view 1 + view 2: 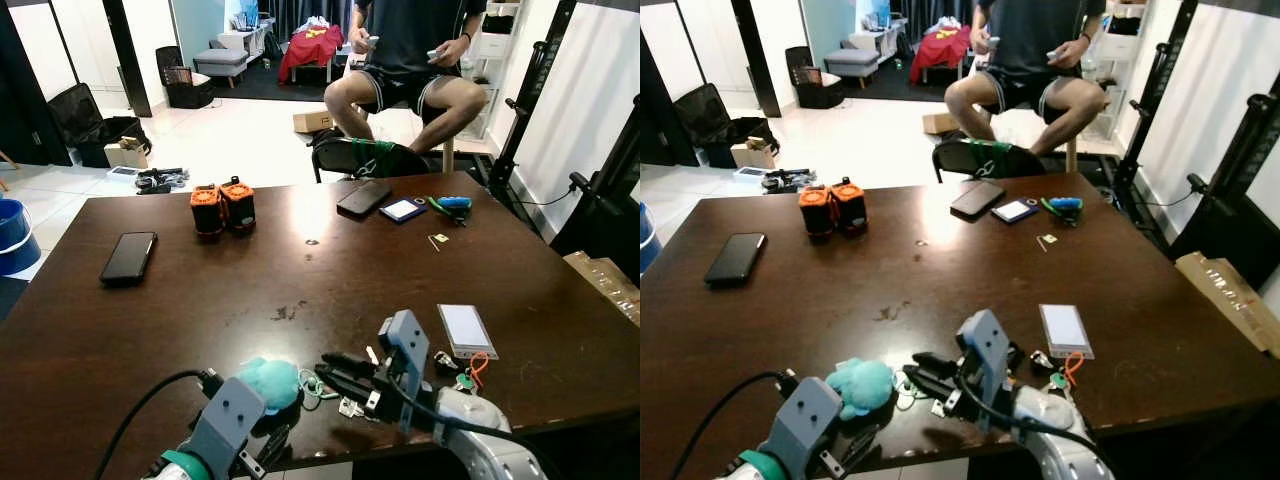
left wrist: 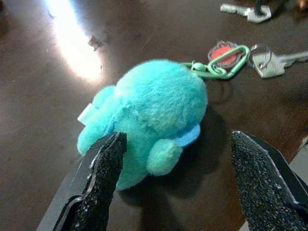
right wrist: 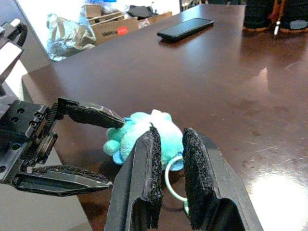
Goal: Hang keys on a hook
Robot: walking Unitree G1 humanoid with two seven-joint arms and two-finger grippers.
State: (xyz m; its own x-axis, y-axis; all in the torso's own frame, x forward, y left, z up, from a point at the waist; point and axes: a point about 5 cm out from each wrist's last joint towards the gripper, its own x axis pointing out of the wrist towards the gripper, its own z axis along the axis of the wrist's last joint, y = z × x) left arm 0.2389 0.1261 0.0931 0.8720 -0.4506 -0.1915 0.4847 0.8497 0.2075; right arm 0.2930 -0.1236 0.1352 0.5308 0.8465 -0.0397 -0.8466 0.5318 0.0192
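No writing on anything here is clear enough for you to read. Your keys (image 2: 269,62) lie near the front edge of the dark wooden table (image 1: 300,270), clipped by a green carabiner (image 2: 222,65) to a teal plush toy (image 1: 268,382); a red tag (image 2: 222,51) sits inside the carabiner's loop. Your left gripper (image 2: 175,183) is spread wide, one finger on each side of the plush, low over the table and not closed on it. Your right gripper (image 3: 169,163) has its fingers (image 3: 150,168) drawn narrow with a slim gap between them, pointing at the plush from the other side, just beside the carabiner and holding nothing. Further back on the table you have a black phone (image 1: 129,257), two orange-and-black cylinders (image 1: 222,208), a dark wallet (image 1: 364,198) and a white card (image 1: 467,329). Beyond the far edge a person (image 1: 405,60) sits on a chair. A blue bucket (image 1: 14,235) stands on the floor to your left; its contents can't be seen.
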